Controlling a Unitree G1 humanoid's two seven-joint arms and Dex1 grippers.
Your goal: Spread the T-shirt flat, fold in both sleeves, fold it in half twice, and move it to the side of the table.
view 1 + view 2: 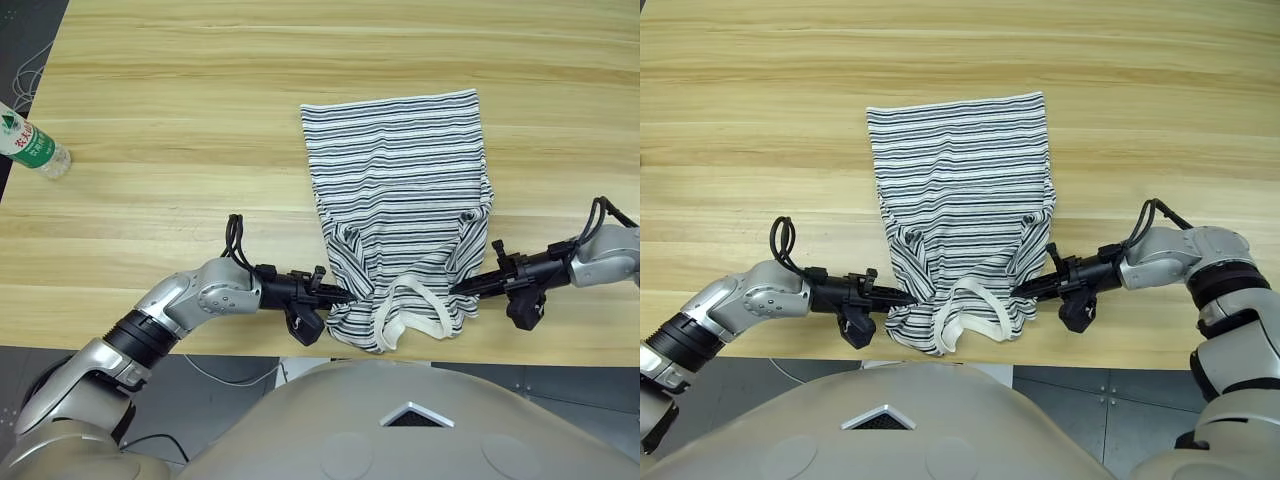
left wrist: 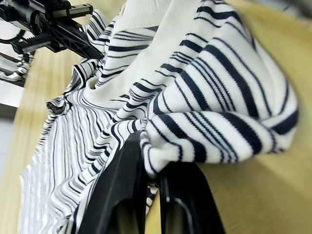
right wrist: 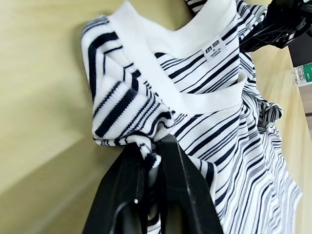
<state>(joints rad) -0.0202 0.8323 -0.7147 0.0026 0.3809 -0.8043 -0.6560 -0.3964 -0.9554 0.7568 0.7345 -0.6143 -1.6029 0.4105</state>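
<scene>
Lying lengthwise on the wooden tabletop (image 1: 180, 120), the striped T-shirt (image 1: 400, 180) has its hem at the far end and its white collar (image 1: 412, 312) at the near edge, right in front of the robot. The sleeves (image 1: 348, 243) are folded in over the body, so the cloth forms a narrow upright rectangle, somewhat rumpled around the shoulders. The left claw (image 1: 345, 293) comes in from the left, low over the tabletop, and is clenched on the shoulder corner of the T-shirt on that side; in the left wrist view its two black fingers (image 2: 122, 190) pinch a bunched fold of striped fabric. The right claw (image 1: 456, 288) comes in from the opposite side and is likewise clenched on the other shoulder corner, with a fold of fabric caught between its fingers (image 3: 183, 190). The two claws face each other across the collar. A plastic bottle (image 1: 30, 142) stands at the far left edge of the tabletop, well apart from the T-shirt.
</scene>
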